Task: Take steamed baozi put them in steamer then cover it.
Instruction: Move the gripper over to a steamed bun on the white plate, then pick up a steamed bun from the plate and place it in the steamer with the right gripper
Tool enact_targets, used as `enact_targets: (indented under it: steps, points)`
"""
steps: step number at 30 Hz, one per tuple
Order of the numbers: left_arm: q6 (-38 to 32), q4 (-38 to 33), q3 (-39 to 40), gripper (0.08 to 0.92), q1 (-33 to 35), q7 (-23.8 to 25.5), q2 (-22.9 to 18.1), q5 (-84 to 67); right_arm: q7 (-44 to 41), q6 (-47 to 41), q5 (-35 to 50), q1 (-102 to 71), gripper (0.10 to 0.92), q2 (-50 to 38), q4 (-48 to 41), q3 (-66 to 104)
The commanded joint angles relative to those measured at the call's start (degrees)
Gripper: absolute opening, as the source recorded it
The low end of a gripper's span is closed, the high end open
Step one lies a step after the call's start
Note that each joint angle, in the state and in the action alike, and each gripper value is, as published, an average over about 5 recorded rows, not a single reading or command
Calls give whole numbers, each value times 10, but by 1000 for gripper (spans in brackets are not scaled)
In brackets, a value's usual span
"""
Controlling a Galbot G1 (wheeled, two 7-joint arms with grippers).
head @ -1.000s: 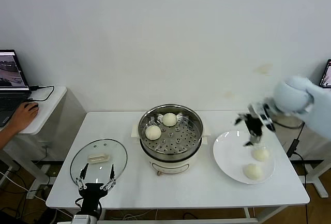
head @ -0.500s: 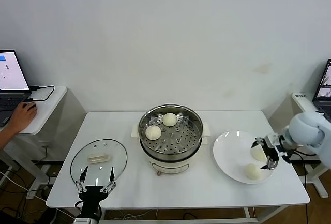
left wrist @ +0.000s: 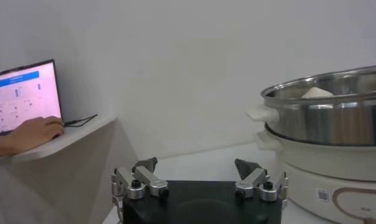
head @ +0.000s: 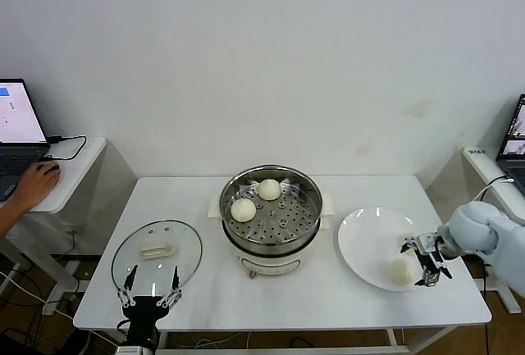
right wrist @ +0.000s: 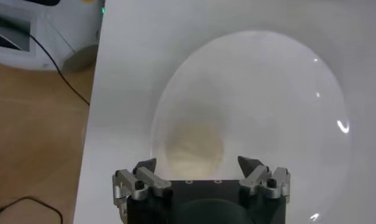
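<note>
Picking the third bun is the step in hand, by my read. Two baozi (head: 243, 209) sit on the perforated tray of the steamer (head: 271, 211), toward its back-left; one more baozi (head: 401, 270) shows clearly on the white plate (head: 365, 244) at the table's right, with another apparently just behind the gripper (mostly hidden, can't confirm).

Right gripper (head: 427, 263) is low over the plate's right side, fingers spread wide, holding nothing; the wrist view has the bun (right wrist: 194, 149) centred ahead between the fingertips. To do it well: keep the bun centred, drop until the fingers straddle its widest part, close gently (soft dough, will dent), lift straight before swinging left.

Edges: the plate's right edge lies near the table's (head: 328, 289) right edge, so a sideways nudge could push the plate off. Steamer rim stands higher than the plate, so carry high enough to clear it. Open room is the front-right half of the tray.

Cover (head: 156, 250) lies flat at the table's left-front. Left gripper (head: 150, 289) is parked at the front edge beside it, fingers open, empty.
</note>
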Motion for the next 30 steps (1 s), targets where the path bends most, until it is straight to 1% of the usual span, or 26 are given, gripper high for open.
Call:
enact_targets:
  steps: [1,6,21,26,30]
  points:
    - [0,1,0,823,-1,0,0,0,7,3,-17,-22,822,30,-43,13]
    - [1,3,0,823,-3,0,1,0,6,1,-15,-16,790,39,-51,7]
    - [2,1,2,823,-7,-1,-1,1,-2,-9,-3,0,616,46,-57,-7]
    - [2,-1,3,823,-7,-1,-1,1,-7,-11,5,11,578,39,-49,-7]
    - [2,-3,3,823,-6,-1,0,1,-13,-15,27,50,554,23,-33,-14]
